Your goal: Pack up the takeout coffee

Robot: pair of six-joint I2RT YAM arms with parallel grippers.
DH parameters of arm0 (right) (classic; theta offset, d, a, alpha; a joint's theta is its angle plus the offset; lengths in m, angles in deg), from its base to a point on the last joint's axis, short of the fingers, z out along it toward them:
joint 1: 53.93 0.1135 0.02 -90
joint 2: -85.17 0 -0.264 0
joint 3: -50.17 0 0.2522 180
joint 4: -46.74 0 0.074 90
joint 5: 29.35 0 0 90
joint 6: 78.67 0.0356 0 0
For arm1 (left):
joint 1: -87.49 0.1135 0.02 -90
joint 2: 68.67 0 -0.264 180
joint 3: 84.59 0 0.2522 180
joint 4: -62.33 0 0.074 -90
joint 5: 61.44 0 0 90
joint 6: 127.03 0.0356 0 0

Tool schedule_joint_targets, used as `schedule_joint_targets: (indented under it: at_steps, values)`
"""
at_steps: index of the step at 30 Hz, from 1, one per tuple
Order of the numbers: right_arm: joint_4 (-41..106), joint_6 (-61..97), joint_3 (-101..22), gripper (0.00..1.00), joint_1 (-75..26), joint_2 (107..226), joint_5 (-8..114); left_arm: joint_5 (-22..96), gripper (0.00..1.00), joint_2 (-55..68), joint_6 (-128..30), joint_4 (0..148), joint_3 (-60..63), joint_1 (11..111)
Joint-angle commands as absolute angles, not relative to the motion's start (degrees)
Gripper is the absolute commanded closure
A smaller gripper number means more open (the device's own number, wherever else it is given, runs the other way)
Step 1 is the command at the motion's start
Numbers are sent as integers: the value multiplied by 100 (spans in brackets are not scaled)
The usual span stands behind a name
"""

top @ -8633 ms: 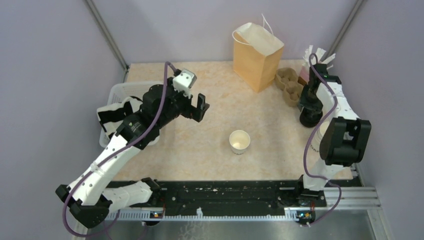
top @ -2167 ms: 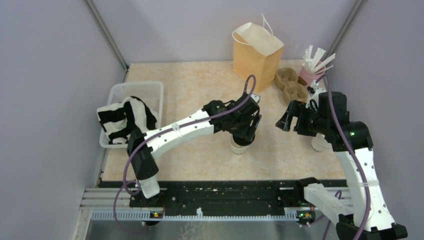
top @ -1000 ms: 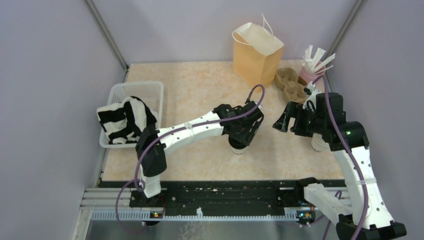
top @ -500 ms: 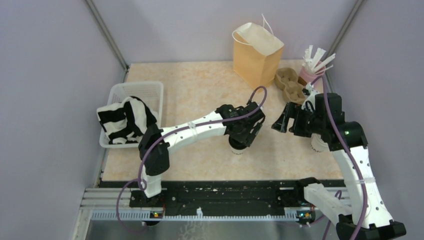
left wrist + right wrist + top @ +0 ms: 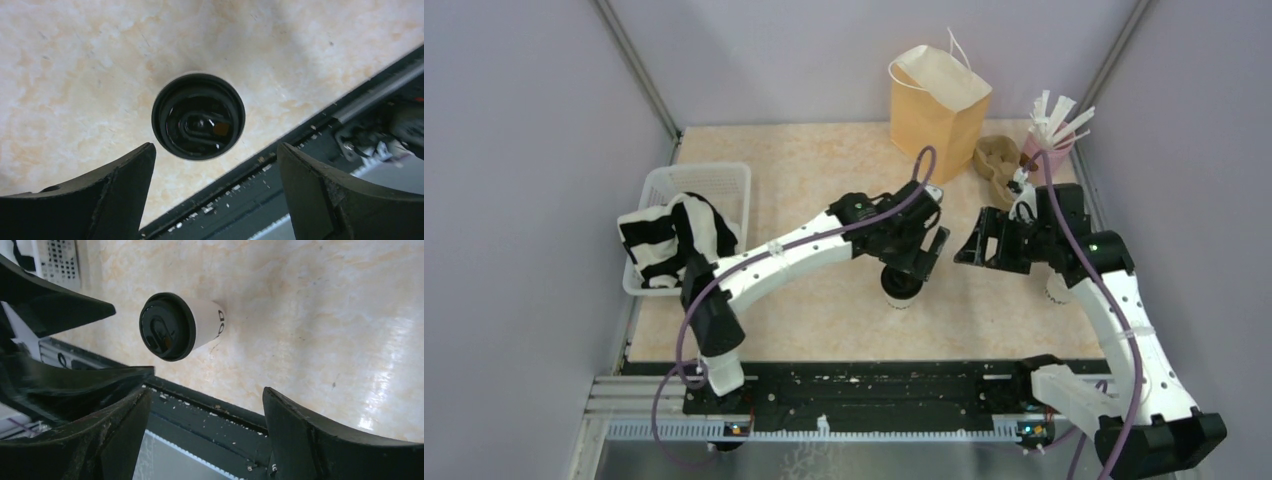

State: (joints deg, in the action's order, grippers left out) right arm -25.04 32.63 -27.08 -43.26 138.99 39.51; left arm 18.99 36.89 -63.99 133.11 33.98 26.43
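One takeout coffee, a small white paper cup with a black lid, stands upright near the middle of the table. In the left wrist view its lid lies straight below. My left gripper hangs open just above it, apart from the cup, its fingers empty. My right gripper stands open a little to the cup's right, nothing between its fingers. From the right wrist view the cup sits ahead and to the left. The brown paper bag stands upright at the back.
A cardboard cup carrier and a pink cup with wrapped straws sit right of the bag. A white basket holding a striped cloth is at the left. Another white cup shows behind the right arm. The black rail lines the near edge.
The cup, lidless at first, now carries a black lid. My left gripper has come down toward it, still open. My right gripper has shifted left toward the cup.
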Motion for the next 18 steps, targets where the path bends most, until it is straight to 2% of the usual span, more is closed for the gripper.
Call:
schedule_joint_targets:
  at_steps: [1, 6, 8, 10, 12, 15, 18]
  values:
    - [-1877, 3148, -2342, 23, -4367, 14340, 2661, 3218, 5, 2584, -6743, 12925, 2522, 3325]
    - [-658, 3558, -1599, 33, -4367, 14776, 1482, 5089, 17, 1336, -7200, 11064, 294, 4567]
    - [-373, 3597, -1399, 40, -4365, 14973, 1402, 5687, 24, 1182, -7316, 10551, -273, 4974]
    - [-132, 3601, -1224, 44, -4365, 15204, 1238, 6315, 27, 1245, -7343, 10244, -572, 5234]
    - [196, 3690, -1049, 42, -4367, 15398, 942, 6739, 23, 1429, -7259, 10011, -700, 5318]
    - [596, 3753, -844, 31, -4365, 15578, 834, 7123, 19, 1768, -7086, 10010, -673, 5346]
    - [824, 3747, -708, 30, -4365, 15773, 676, 7202, 20, 1894, -7089, 9763, -767, 5368]
